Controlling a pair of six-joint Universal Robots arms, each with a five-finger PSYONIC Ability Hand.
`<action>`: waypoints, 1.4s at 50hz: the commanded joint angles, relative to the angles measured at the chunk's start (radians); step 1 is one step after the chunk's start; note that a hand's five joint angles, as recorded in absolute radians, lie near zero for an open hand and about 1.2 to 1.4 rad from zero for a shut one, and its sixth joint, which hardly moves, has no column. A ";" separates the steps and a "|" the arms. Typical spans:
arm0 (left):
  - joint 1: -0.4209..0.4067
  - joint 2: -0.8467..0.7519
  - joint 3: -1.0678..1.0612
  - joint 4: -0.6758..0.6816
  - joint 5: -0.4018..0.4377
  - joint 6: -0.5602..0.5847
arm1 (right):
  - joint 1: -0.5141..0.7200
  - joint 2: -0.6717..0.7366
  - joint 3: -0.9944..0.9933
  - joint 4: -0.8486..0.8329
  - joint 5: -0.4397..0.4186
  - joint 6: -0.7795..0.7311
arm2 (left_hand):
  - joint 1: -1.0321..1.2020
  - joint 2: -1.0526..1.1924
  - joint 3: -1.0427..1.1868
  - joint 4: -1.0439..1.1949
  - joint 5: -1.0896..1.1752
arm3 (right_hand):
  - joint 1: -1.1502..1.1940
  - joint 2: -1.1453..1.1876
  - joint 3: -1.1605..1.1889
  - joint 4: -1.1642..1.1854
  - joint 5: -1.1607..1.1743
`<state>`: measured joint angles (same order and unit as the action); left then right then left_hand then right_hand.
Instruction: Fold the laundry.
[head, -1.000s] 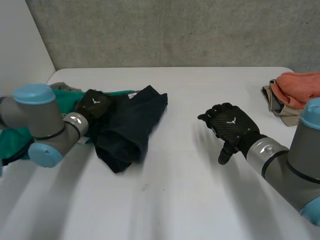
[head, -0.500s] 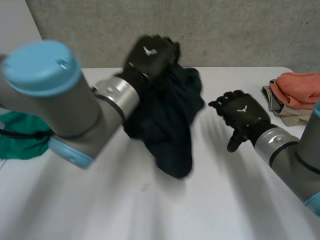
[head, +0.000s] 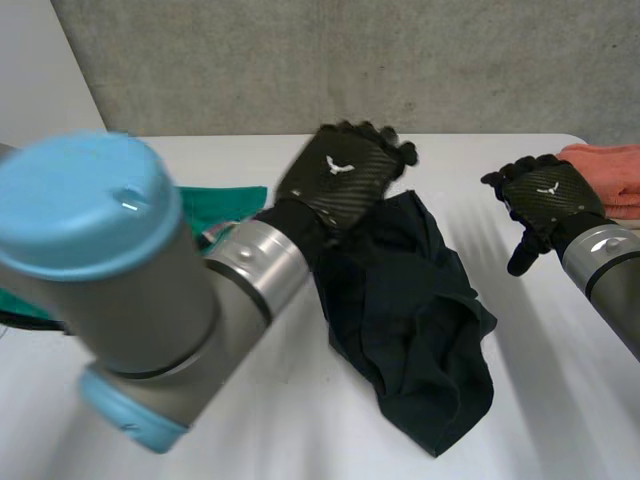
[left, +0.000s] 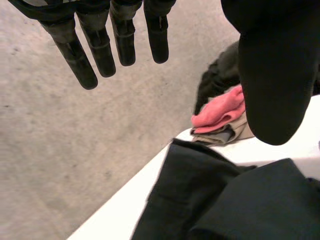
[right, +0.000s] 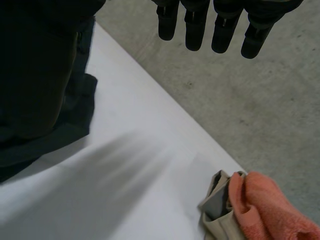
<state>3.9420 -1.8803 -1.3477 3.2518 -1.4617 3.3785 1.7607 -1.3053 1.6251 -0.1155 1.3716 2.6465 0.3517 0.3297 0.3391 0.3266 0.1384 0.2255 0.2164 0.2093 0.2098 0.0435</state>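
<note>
- Head view: the dark garment (head: 415, 320) is lying crumpled near the middle of the worktop (head: 300, 425), bunched and not yet folded, probably because that is the barest stretch to work on; the left hand (head: 345, 178) is hovering over the garment's far edge; the right hand (head: 545, 195) is hanging well apart from the garment and near the pink cloth (head: 610, 172), seemingly standing clear; a green cloth (head: 225, 203) is lying behind the left arm (head: 120, 300), likely waiting its turn.
- Left wrist view: this one is showing the gap inside the left hand, which the head view is hiding; the fingers (left: 100, 50) are reaching out straight and the thumb (left: 275, 80) is standing wide, with nothing between them, so the hand is holding nothing; the garment is lying below the palm; beyond it the pink cloth is resting on a beige cloth (left: 235, 134), a stack that looks like finished laundry.
- Right wrist view: the right hand's fingers (right: 195, 30) are also stretching straight and gripping nothing; the garment's edge is lying beside the thumb, with the stack apart from it across bare worktop; spreading the garment flat seems to be the step coming next.
</note>
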 joint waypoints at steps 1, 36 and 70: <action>0.100 0.069 -0.045 -0.136 0.007 0.100 | -0.003 0.000 -0.071 0.194 -0.014 -0.003 | -0.059 -0.037 -0.046 -0.034 -0.020 | -0.051 -0.042 -0.035 -0.035 -0.043; 0.186 -0.723 0.548 0.064 0.228 0.237 | 0.128 -0.011 0.095 0.249 -0.026 0.122 | 1.044 1.066 1.057 1.069 1.083 | 0.419 0.428 0.435 0.434 0.426; 0.224 -0.257 0.426 0.371 0.122 -0.033 | 0.000 -0.213 0.001 0.286 -0.146 0.113 | 1.045 1.067 1.057 1.070 1.083 | -0.051 -0.042 -0.035 -0.035 -0.043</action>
<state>4.1984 -2.1627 -0.9496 3.5940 -1.4376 3.4313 1.8494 -1.5092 1.6494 0.1761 1.2242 2.7609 1.1523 1.1938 1.1913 1.1994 0.9638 0.2204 0.2077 0.2066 0.2062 0.0415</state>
